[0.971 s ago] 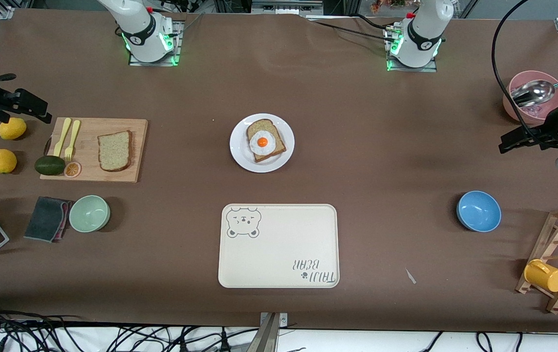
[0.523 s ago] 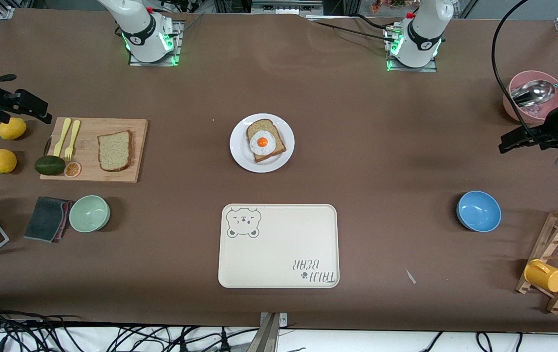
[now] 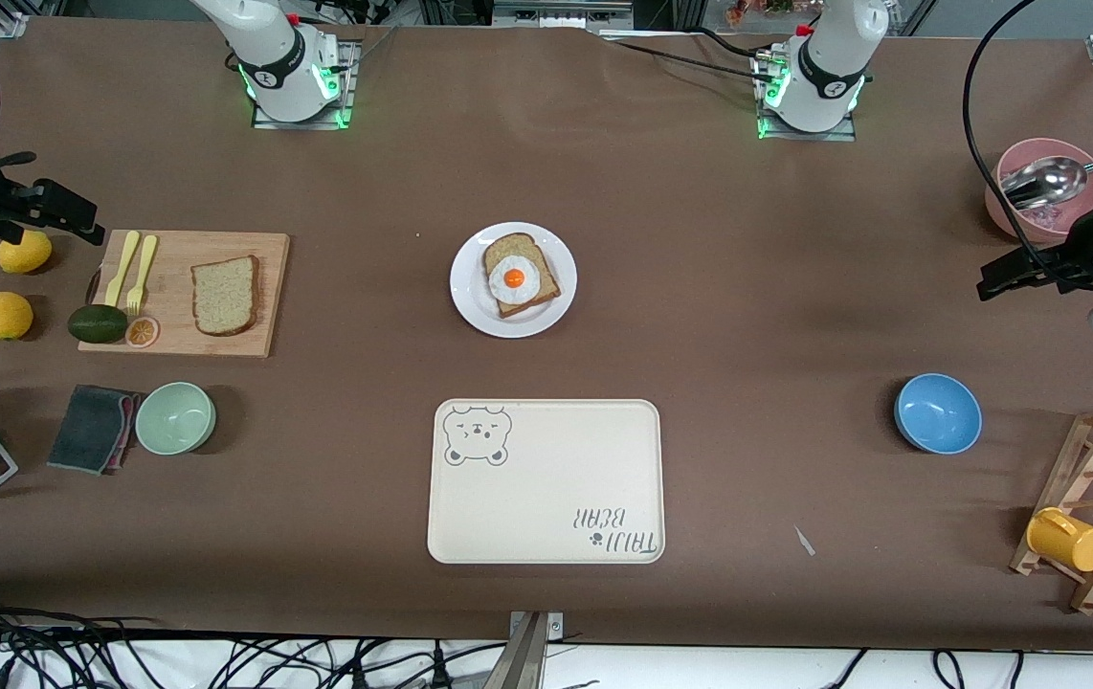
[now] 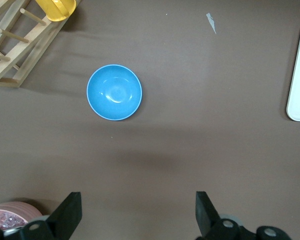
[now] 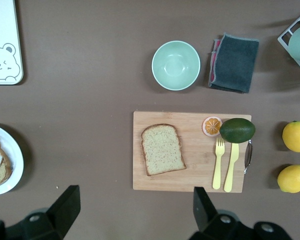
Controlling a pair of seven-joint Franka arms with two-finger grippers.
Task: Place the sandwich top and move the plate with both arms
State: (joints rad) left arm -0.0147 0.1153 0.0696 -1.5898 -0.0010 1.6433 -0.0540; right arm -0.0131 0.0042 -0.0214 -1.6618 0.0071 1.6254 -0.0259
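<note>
Front view: both arms raised, right tool (image 3: 78, 222) and left tool (image 3: 992, 284) open.

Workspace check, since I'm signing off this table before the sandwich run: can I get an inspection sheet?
Surface: brown table, a small scrap near the tray.
Job's things: plain bread slice on the cutting board; white plate mid-table carrying the egg toast.
Clutter: tray, green bowl, blue bowl, cloth, lemons, avocado, pink bowl with spoon, rack with yellow cup.
Grippers: left tool open over bare table by the pink bowl; right tool open beside the board; both empty.
Cables: bundle along the front edge.
Surroundings: two more white robot arms at the back edge, equipment behind.
</note>
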